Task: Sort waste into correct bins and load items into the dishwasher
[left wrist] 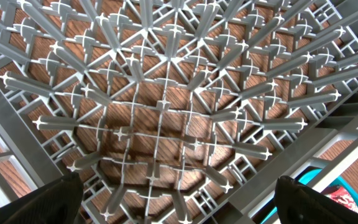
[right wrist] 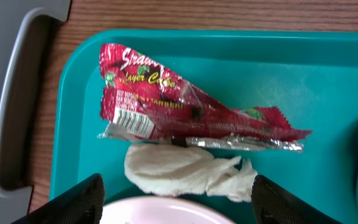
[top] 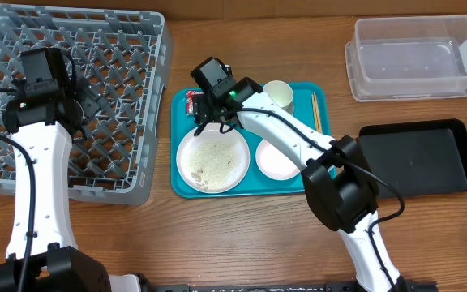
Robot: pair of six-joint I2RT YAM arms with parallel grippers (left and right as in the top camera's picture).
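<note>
Red wrapper (right wrist: 185,112) just beyond right pincer (right wrist: 178,194)

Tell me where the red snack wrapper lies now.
In the right wrist view the red wrapper lies in the far left corner of the teal tray, just beyond a crumpled white tissue and the large plate.

The wooden table (top: 217,243) bears a teal tray (top: 250,189) under the right gripper (top: 209,122), a grey dish rack (top: 148,162) to its left, and a clear tub (top: 412,61) and black tray (top: 428,158) to its right.
</note>
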